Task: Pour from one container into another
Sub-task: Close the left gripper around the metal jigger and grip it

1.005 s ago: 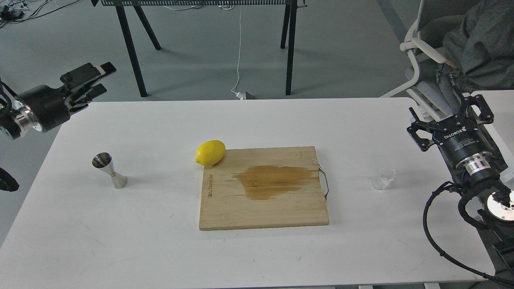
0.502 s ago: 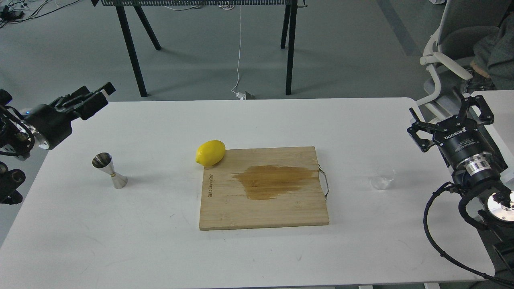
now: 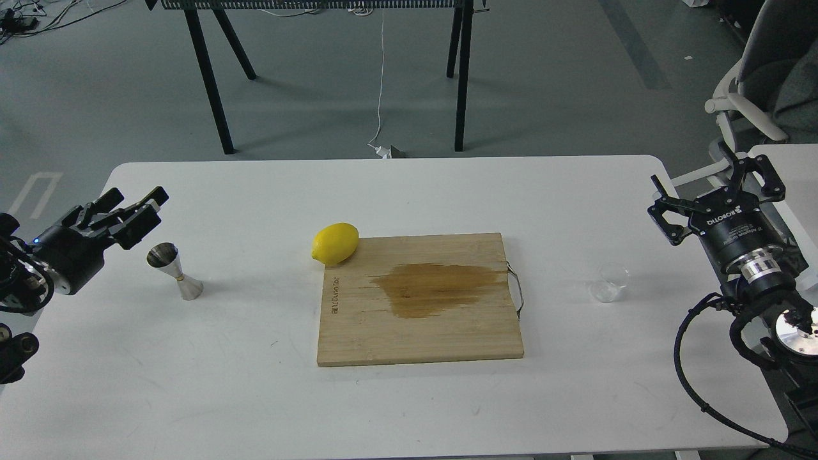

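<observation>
since a second ago my left end effector [image 3: 142, 203] has come down from above the far left corner and now sits low over the surface [image 3: 255, 396], just behind and left of the jigger [image 3: 174, 271], not touching it. its fingers [image 3: 155, 195] point toward the far right with a wide gap between them, and they hold nothing. my right end effector [image 3: 716, 185] has hardly shifted; it hangs at the right edge of the surface with its fingers spread wide, empty. the jigger stands upright on the left part of the surface, well apart from the board [image 3: 418, 299]. the glass cup [image 3: 609, 282] stands upright on the right, between the board's metal handle [image 3: 515, 291] and my right arm, near neither of my end effectors' fingers. i cannot tell whether it holds any liquid. a lemon [image 3: 335, 243] lies at the board's far left corner, touching its edge. a brown wet stain [image 3: 434, 289] spreads across the middle of the board. the chair [image 3: 760, 83] at the far right has moved further toward the edge of view.
</observation>
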Robot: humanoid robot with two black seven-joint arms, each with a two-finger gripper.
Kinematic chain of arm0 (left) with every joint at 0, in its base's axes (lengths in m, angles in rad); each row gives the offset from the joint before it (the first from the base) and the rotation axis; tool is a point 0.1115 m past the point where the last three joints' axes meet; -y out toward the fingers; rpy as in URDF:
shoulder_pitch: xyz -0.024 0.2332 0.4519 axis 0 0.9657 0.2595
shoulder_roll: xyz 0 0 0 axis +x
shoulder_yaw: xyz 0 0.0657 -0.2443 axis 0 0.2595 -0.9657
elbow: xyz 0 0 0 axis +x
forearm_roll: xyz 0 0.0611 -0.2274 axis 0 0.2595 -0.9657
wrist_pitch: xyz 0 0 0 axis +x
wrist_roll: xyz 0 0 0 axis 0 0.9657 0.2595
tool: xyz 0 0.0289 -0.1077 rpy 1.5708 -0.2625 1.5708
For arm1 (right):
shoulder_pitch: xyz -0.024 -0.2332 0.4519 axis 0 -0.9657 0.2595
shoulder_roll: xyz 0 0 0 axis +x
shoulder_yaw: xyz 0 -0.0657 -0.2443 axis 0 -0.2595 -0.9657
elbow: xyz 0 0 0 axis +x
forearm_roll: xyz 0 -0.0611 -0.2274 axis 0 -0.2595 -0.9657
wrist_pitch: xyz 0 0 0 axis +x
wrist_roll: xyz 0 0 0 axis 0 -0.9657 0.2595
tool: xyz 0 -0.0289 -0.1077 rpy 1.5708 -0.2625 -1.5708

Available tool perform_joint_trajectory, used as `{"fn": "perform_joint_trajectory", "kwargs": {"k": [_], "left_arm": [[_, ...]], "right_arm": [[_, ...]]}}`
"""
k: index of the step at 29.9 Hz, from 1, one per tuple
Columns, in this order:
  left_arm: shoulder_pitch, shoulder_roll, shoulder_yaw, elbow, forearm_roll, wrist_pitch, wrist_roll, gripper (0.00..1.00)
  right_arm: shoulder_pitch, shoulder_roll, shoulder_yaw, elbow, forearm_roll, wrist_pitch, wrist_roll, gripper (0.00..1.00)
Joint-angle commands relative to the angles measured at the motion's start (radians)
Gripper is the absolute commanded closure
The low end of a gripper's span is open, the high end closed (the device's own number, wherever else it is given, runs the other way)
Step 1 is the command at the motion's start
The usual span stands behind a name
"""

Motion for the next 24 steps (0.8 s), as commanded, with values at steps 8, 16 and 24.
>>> {"fn": "perform_joint_trajectory", "kwargs": {"k": [8, 16, 24], "left_arm": [[0.082, -0.007, 0.005, 0.000, 0.000, 0.040, 0.000, 0.01], [0.123, -0.018, 0.031, 0.000, 0.000, 0.081, 0.000, 0.01], [0.123, -0.041, 0.051, 0.002, 0.000, 0.084, 0.000, 0.01]], "right_arm": [[-0.001, 0.001, 0.000, 0.000, 0.000, 0.000, 0.000, 0.01], [-0.001, 0.001, -0.002, 0.000, 0.000, 0.000, 0.000, 0.01], [-0.001, 0.001, -0.002, 0.000, 0.000, 0.000, 0.000, 0.01]]}}
